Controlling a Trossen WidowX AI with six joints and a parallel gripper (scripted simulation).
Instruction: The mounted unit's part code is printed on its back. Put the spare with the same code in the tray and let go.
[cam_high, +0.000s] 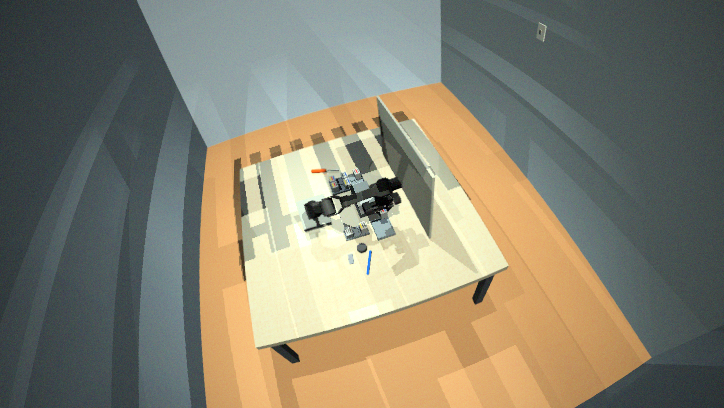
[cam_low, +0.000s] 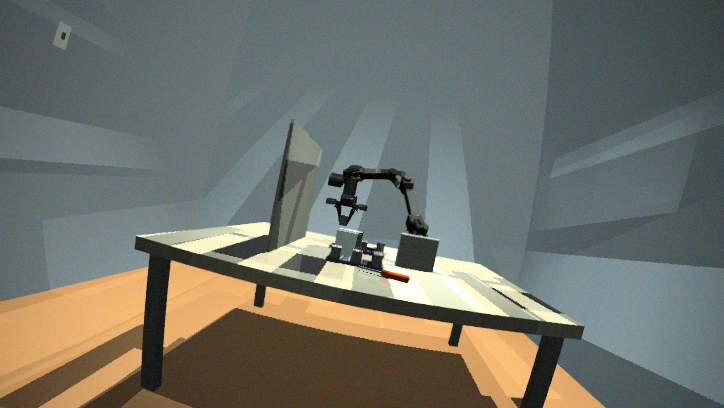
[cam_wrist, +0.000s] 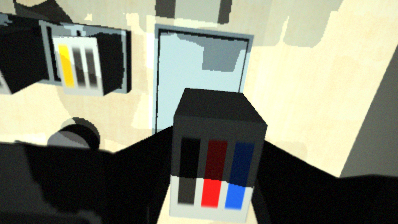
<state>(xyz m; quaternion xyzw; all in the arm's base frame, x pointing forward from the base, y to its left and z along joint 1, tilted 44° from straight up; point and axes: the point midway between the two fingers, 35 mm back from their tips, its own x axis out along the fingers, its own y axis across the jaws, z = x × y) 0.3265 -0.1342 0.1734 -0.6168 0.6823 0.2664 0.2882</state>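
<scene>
Above the pale table (cam_high: 324, 304) (cam_low: 455, 299), the gripper (cam_low: 344, 220) (cam_wrist: 210, 135) clamps the striped block (cam_wrist: 216, 165) between its fingers.

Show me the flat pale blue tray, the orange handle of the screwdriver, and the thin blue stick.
Flat pale blue tray (cam_high: 383, 229) (cam_wrist: 185, 67): top and wrist views, bare floor.
Orange handle (cam_high: 318, 170) (cam_low: 395, 276): top and exterior views, middle.
Thin blue stick (cam_high: 369, 262): top view, middle.

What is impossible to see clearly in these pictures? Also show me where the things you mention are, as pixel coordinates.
- Mounted unit's back code: no view shows it readably.
- Lower end of the dark striped block (cam_wrist: 215, 150): cut off by the wrist view's bottom edge.
- Near end of the pale blue rectangular tray (cam_wrist: 200, 75): behind that block, wrist view.
</scene>
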